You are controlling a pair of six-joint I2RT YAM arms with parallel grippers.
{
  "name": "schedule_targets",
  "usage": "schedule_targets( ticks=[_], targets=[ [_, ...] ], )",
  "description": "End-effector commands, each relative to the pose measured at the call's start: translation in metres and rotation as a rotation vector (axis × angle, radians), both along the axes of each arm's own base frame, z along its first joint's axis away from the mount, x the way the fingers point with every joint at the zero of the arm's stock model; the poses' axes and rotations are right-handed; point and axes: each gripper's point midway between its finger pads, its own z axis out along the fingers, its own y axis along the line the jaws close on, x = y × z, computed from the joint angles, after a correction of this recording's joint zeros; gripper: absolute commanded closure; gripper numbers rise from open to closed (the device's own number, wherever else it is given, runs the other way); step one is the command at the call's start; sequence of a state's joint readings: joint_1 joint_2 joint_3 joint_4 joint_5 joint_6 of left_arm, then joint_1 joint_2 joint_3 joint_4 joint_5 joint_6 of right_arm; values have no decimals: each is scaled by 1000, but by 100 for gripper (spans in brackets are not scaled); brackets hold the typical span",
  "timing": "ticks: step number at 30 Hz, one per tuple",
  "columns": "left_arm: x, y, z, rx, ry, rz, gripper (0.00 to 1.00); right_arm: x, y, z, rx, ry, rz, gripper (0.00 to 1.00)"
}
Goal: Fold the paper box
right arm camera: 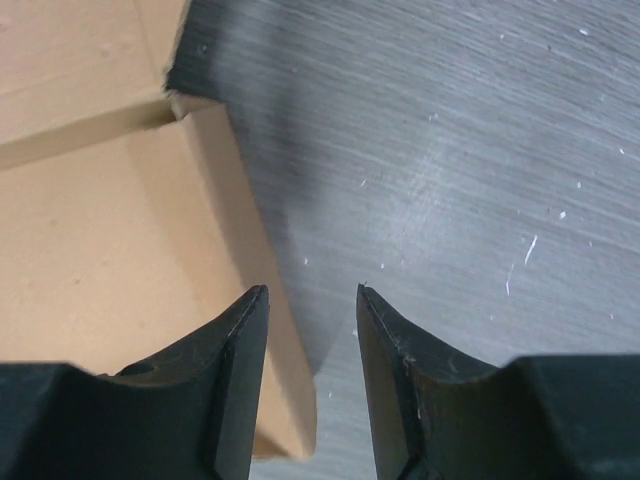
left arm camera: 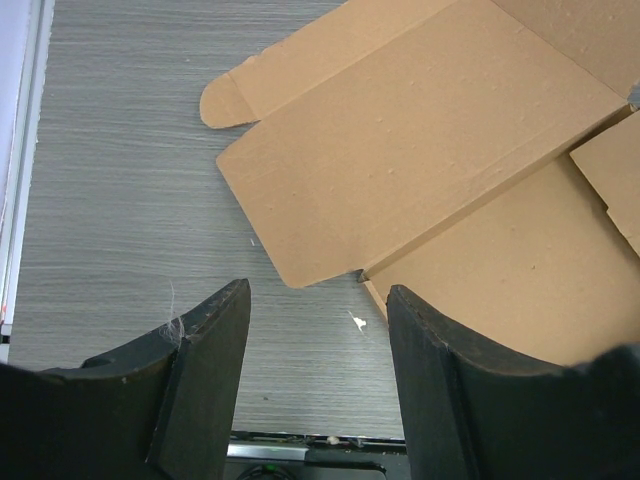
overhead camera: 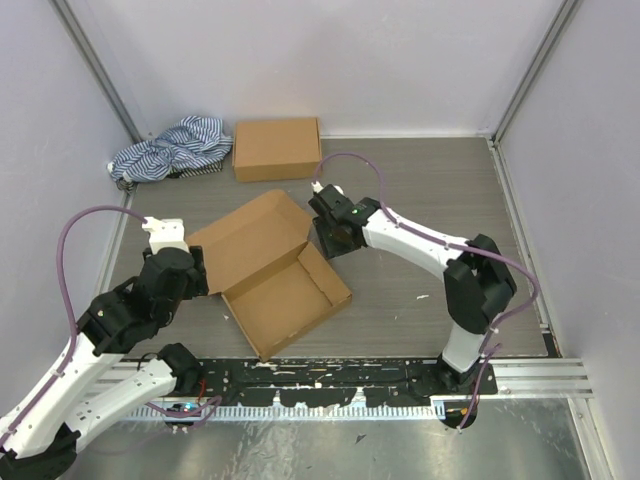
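Left tool (left arm camera: 318,330) partly apart, right tool (right arm camera: 312,300) partly apart beside the paper box (overhead camera: 285,290), both empty.

— What sort of place are you running this in?
— You are in a robot lab cell. Plain white panels (overhead camera: 330,60) close you in on three sides, framed by bare metal posts (overhead camera: 95,70).
— And the bench?
— Your grey wood-grain table (overhead camera: 420,180) ends in a slotted metal rail (overhead camera: 540,375), where your left arm (overhead camera: 110,330) and right arm (overhead camera: 430,245) are bolted, purple cables (overhead camera: 350,155) looped along them.
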State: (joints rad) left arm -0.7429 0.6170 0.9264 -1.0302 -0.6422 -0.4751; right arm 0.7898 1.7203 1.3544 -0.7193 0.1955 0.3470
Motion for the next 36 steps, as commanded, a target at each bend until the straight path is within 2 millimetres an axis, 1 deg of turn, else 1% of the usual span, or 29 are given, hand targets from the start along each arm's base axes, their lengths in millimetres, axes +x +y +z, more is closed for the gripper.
schedule_targets(
  ticks=[1, 4, 7, 11, 14, 17, 19, 20, 23, 28, 32, 34, 36],
  targets=[
    [3, -1, -1, -9, -10, 7, 36, 18, 29, 5, 82, -27, 102, 55],
    [3, -1, -2, -4, -8, 9, 36, 18, 30, -12, 59, 5, 94, 57],
    [3, 0, -2, 0, -7, 12, 36, 18, 25, -16, 45, 1, 69, 58],
    [3, 0, -2, 4, -5, 14, 36, 18, 18, -6, 57, -36, 38, 58],
    [4, 0, -3, 6, -2, 15, 36, 18, 13, 10, 75, -77, 18, 56],
    [4, 0, -3, 7, -2, 16, 36, 5, 26, 29, 185, -77, 85, 50],
    [3, 0, -3, 5, -4, 15, 36, -9, 39, 34, 266, -38, 161, 46],
    [3, 0, -3, 5, -4, 15, 35, -11, 41, 32, 266, -27, 169, 45],
    [3, 0, -3, 5, -5, 17, 36, -5, 37, 10, 187, -1, 155, 44],
    [3, 0, -3, 5, -4, 16, 35, -5, 44, -15, 158, 34, 168, 47],
    [3, 1, -3, 7, -4, 17, 35, -8, 42, -41, 70, 52, 127, 59],
    [3, 0, -3, 6, -3, 15, 35, -11, 39, -49, 5, 20, 82, 70],
    [4, 0, -3, 7, -2, 15, 35, -13, 28, -56, -79, -19, 7, 80]
  ],
)
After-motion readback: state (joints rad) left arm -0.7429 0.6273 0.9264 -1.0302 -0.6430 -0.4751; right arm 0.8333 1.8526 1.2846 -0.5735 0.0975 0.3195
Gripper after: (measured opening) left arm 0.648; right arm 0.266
